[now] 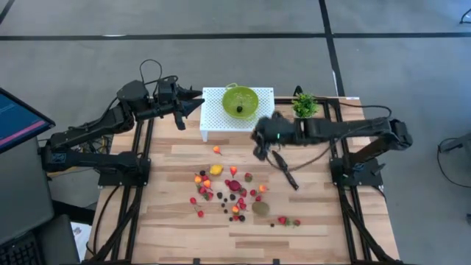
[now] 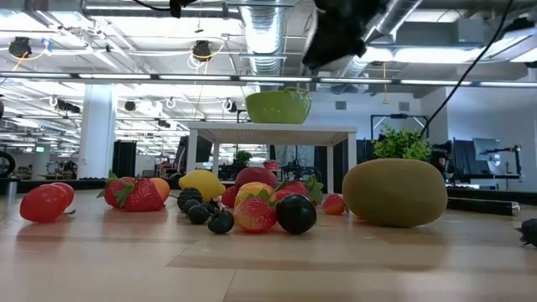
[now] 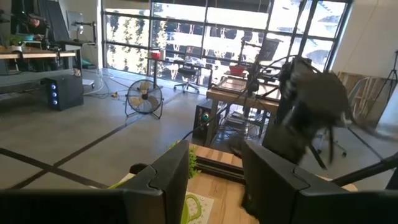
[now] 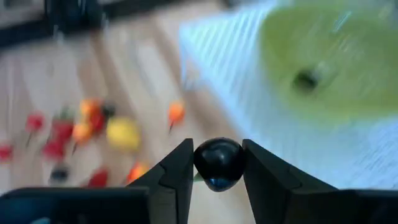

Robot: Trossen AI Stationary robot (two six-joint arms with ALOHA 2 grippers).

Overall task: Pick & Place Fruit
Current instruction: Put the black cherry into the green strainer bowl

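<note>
Small toy fruits (image 1: 228,188), red, orange, yellow and dark, lie scattered on the wooden table, with a larger brown-green one (image 1: 260,208) among them. A green bowl (image 1: 240,101) stands on a white perforated stand (image 1: 213,121) at the far edge, and one dark fruit (image 1: 239,110) lies in it. My right gripper (image 1: 259,143) hangs above the table just right of the stand, shut on a dark round berry (image 4: 217,163). My left gripper (image 1: 193,105) waits level beside the stand's left end, open, with nothing between its fingers (image 3: 168,180). My right gripper pinches the dark berry by its two opposite sides (image 4: 200,160) between its two fingers. The fingers come from the table's right side, slanting down. The berry is lifted clear of the table, near the stand and the bowl (image 4: 336,62).
A black knife (image 1: 285,169) lies on the table under the right arm. A small green potted plant (image 1: 304,105) stands at the far right, next to the stand. In the low view the fruits (image 2: 252,201) crowd the table's middle.
</note>
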